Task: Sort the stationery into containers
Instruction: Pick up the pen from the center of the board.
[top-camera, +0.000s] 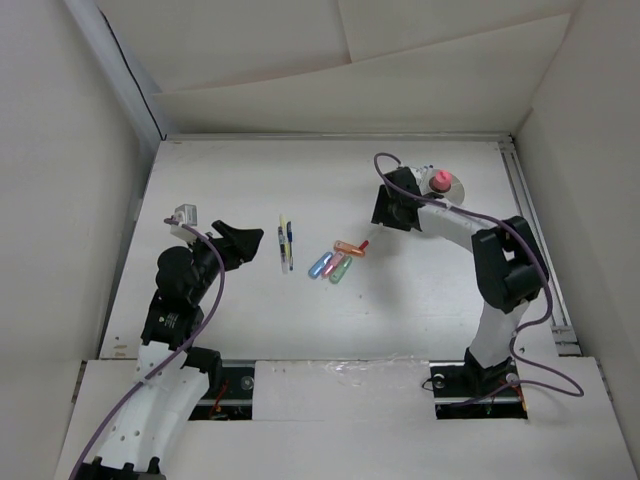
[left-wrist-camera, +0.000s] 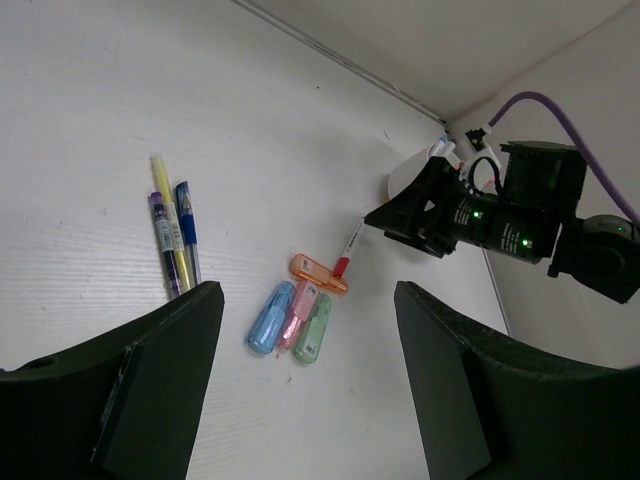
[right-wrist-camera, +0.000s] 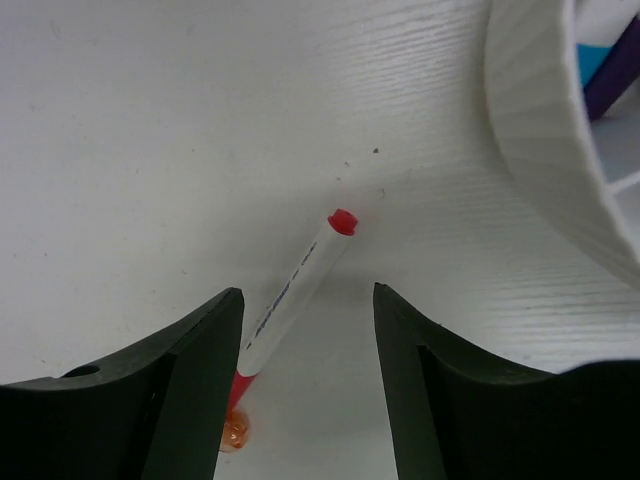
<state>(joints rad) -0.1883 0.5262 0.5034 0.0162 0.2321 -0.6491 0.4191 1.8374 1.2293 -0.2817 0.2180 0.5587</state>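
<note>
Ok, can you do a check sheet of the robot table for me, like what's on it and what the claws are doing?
Surface: white table.
Job's things: blue marker, pink marker, green marker side by side; orange marker across their far ends; purple pen, yellow pen, blue pen together; red-capped pen alone; white cup with a pink piece at its top.
Clutter: nothing seen.
Grippers: left gripper open, empty; right gripper open over the red-capped pen.
Cables: purple cable on each arm.
Surroundings: white walls.
</note>
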